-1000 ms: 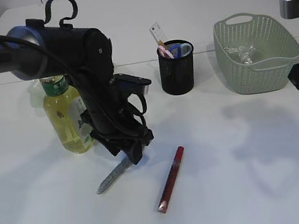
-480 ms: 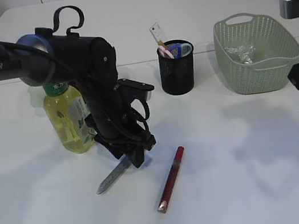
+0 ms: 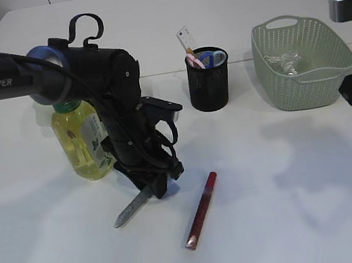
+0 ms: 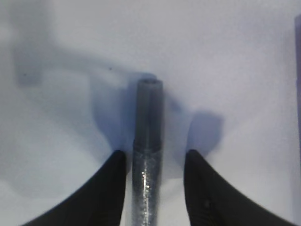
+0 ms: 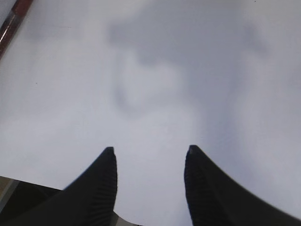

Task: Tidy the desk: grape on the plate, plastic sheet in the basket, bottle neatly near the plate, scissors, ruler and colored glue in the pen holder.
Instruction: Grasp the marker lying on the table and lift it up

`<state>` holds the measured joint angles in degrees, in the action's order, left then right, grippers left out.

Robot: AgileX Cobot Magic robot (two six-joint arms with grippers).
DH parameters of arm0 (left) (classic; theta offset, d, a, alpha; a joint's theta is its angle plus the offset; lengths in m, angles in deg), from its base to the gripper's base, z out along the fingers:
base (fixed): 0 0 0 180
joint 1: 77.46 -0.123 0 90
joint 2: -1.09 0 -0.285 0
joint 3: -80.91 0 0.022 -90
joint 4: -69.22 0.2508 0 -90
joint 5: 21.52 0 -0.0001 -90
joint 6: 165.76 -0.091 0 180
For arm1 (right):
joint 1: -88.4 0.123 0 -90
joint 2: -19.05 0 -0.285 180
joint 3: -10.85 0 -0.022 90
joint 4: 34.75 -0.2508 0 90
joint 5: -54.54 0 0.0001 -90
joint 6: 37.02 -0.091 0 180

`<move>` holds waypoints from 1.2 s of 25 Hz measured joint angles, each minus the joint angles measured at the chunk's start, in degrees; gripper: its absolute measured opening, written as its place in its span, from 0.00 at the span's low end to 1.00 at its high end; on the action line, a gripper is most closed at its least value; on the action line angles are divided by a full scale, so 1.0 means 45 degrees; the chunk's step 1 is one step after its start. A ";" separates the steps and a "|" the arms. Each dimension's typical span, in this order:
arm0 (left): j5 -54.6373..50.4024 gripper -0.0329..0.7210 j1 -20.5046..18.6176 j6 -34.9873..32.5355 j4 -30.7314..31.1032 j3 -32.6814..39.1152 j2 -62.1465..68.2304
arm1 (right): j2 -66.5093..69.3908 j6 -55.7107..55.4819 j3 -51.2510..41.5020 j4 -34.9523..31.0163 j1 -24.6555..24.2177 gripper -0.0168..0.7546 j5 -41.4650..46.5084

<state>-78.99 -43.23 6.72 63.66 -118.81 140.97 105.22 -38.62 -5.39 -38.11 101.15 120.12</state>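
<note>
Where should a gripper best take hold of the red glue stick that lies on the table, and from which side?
Grip the red glue stick near mid-length, from above, jaws across its narrow width. It lies flat on the table, apart from the silver glue stick, so both long sides look free.

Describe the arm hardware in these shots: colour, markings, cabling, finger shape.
Both arms are black. The left arm carries white "PIPER" lettering on its link, a black cable looping over the wrist, and a hook-shaped bracket on top. The left pincer and right pincer each have two black curved, tapering fingers; the right pair shows ribbed inner faces.
</note>
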 joint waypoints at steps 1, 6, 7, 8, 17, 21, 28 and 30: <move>0.0000 0.41 0.0000 0.0000 0.0000 0.0000 0.0000 | 0.0000 0.0000 0.0000 0.0000 0.0000 0.51 0.0000; 0.0000 0.25 0.0000 0.0000 0.0000 0.0000 0.0021 | 0.0000 0.0000 0.0000 0.0000 0.0000 0.51 0.0000; 0.0000 0.24 0.0000 0.0000 -0.0029 0.0000 0.0027 | 0.0000 0.0000 0.0000 0.0000 0.0000 0.51 0.0000; 0.0000 0.24 0.0000 0.0000 -0.0029 0.0000 0.0027 | 0.0000 0.0025 0.0000 0.0000 0.0000 0.51 0.0000; 0.1155 0.23 0.0008 -0.0006 -0.0695 0.0000 0.0027 | 0.0000 0.0722 0.0000 0.0000 0.0000 0.51 0.0000; 0.2245 0.23 0.0034 -0.0006 -0.0927 0.0023 -0.0118 | 0.0000 0.0760 0.0000 0.0000 0.0000 0.51 0.0000; 0.3353 0.23 0.0372 -0.0027 -0.1097 -0.1294 -0.0574 | 0.0000 0.0760 0.0000 0.0000 0.0000 0.51 -0.0023; 0.3774 0.23 0.0509 -0.0027 -0.1173 -0.1752 -0.0601 | 0.0000 0.0777 0.0000 0.0000 0.0000 0.51 -0.0023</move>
<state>-62.01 -40.94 6.60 58.38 -126.69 138.27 105.22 -35.13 -5.39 -38.11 101.15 120.01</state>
